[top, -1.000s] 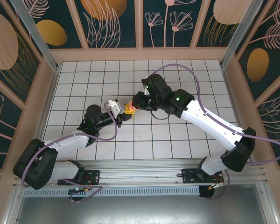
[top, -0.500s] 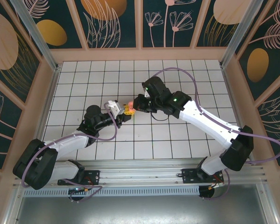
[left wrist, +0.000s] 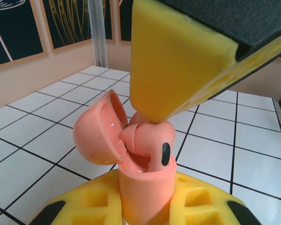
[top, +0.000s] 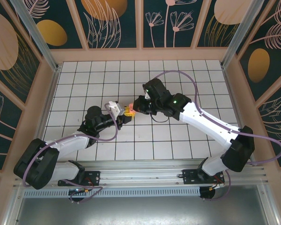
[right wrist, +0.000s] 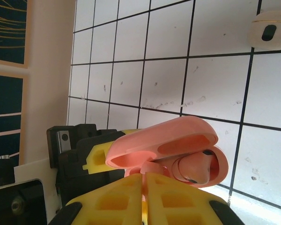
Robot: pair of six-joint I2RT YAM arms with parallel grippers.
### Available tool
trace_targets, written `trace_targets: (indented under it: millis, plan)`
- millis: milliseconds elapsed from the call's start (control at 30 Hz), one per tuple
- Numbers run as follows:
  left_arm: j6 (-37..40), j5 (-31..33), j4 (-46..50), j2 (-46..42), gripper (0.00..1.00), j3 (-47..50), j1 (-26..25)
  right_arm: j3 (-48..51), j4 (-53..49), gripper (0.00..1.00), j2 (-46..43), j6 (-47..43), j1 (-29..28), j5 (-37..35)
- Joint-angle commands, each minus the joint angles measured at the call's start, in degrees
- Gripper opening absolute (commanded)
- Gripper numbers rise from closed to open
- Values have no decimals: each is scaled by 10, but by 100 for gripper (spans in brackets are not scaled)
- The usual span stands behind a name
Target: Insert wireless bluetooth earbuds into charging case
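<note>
- The left jaws pinch the open case [left wrist: 143, 194].
- The right jaws pinch a pink bud [left wrist: 147, 140], set partly in the case.
- A beige bud [right wrist: 270, 29] lies on the surface [right wrist: 215, 79].

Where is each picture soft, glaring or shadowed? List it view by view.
Left wrist: the near yellow pad is slightly soft-edged, the pink case and pink earbud are sharp, with glossy glints inside the lid. Right wrist: the pale earbud on the tiles is slightly soft, the case sharp. Top external: evenly lit, sharp, only faint shadows.
</note>
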State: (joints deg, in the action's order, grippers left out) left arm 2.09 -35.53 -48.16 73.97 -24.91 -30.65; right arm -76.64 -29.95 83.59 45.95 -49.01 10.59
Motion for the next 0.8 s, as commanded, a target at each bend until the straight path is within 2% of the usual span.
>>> trace_targets:
  millis: [0,133,333,567,767]
  plan:
    - [-9,-43,-89,-7,0,-12,-3,28,-30,12,-14,16,9,3]
    - [-13,-50,-98,-6,0,-9,-3,21,-14,22,-21,-4,12,14]
    - [-13,-50,-98,-3,0,-8,-4,25,52,30,-63,-37,13,27]
    - [-12,-62,-97,-1,0,-11,-3,38,74,30,-116,-78,22,20]
    - [-15,-99,-115,2,0,-11,-3,45,69,26,-129,-129,39,55]
